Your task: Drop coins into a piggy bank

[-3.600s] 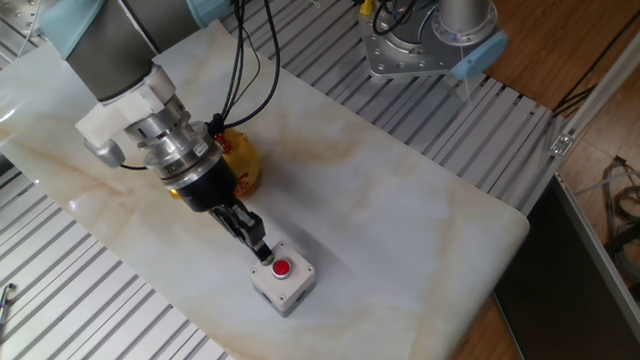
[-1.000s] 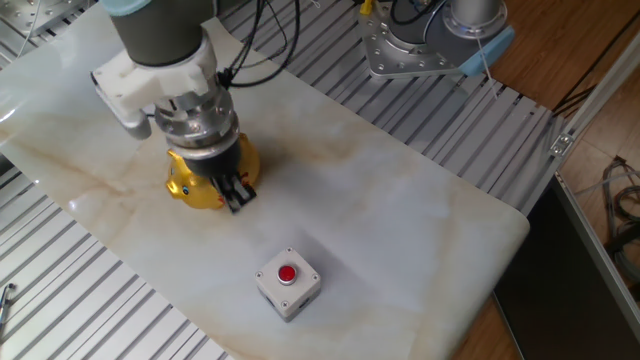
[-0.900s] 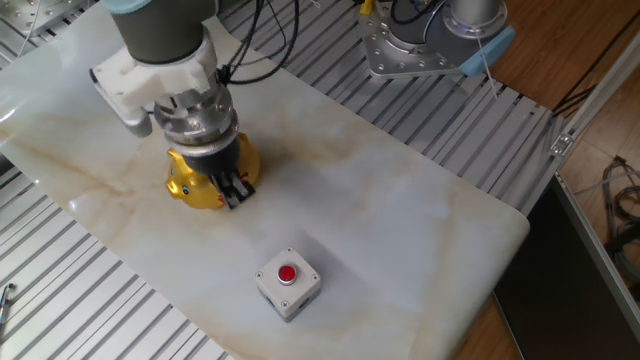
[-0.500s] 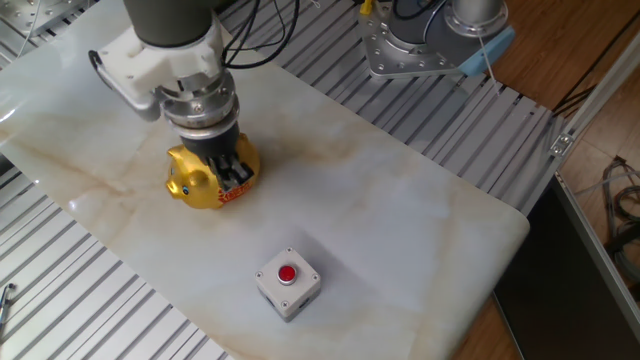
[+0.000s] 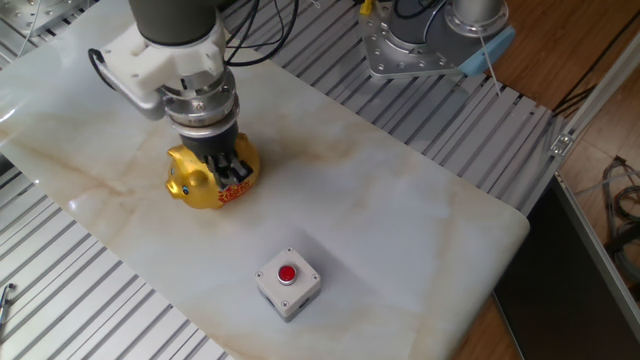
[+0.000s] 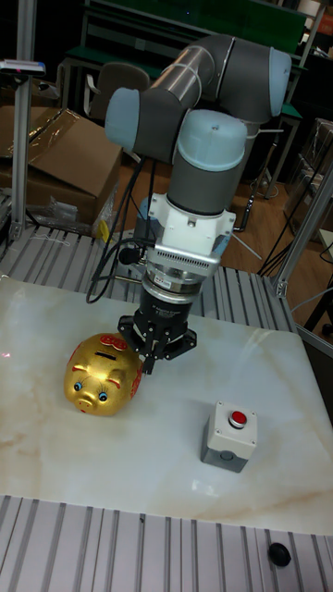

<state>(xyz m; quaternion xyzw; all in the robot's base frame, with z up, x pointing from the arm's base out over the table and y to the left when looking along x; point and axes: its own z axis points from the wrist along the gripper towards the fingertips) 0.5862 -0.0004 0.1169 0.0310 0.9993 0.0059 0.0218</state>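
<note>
**Hand poised at the piggy bank's back**

We see the hand (image 5: 234, 172) pointing down from the arm's wrist, its two dark fingers (image 6: 146, 356) close together beside the rear of the piggy bank (image 6: 102, 371). From either view we cannot tell whether the closed fingers hold anything; the tips are too small and dark, and no coin can be made out between them. In the fixed view the fingers overlap the pig's back; in the tall view they sit just beside its rear flank, so we cannot say if they touch it.

The piggy bank stands upright on the bench (image 5: 400, 210), a pale marbled slab. It is shiny gold, rounded, with a snout, two small blue eyes and red patterns along its side. A dark slot (image 6: 112, 343) shows on top of its back. What lies inside the bank is hidden from us.

Well apart from the pig, nearer the bench's front edge, sits a small white box (image 5: 287, 283) with a red button (image 5: 287, 273) on top. Black cables (image 5: 262, 40) run from the wrist up and away. Beyond the slab, the arm's own base (image 5: 430, 45) is mounted on the ribbed metal surface.
</note>
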